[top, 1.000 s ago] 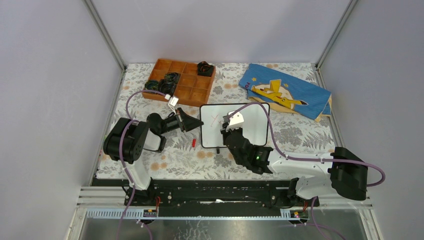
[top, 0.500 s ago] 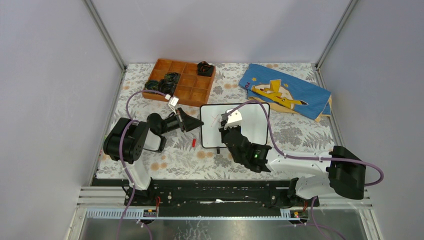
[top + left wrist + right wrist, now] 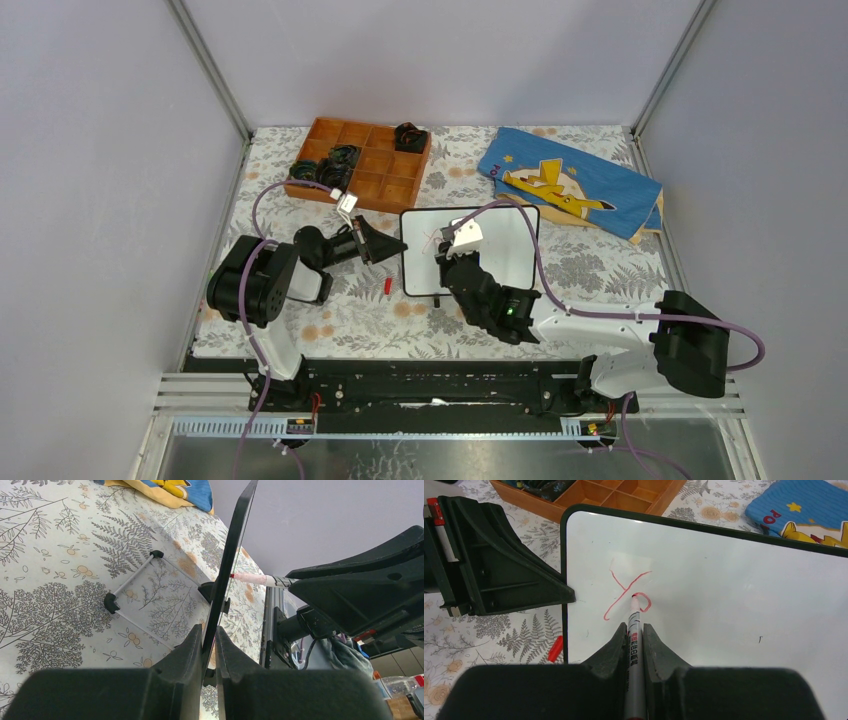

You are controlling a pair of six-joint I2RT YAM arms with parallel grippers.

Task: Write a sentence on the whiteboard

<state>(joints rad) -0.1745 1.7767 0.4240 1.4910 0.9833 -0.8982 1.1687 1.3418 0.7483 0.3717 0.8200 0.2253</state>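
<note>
Over the floral table, my left gripper pinches the whiteboard while my right gripper, clamping the marker, has crept left into the sentence's second letter.

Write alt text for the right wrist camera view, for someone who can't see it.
The right tool holds a marker with its tip on the whiteboard, at red writing: a Y and the start of another letter. The left tool clamps the board's left edge; a red cap lies on the table.
</note>
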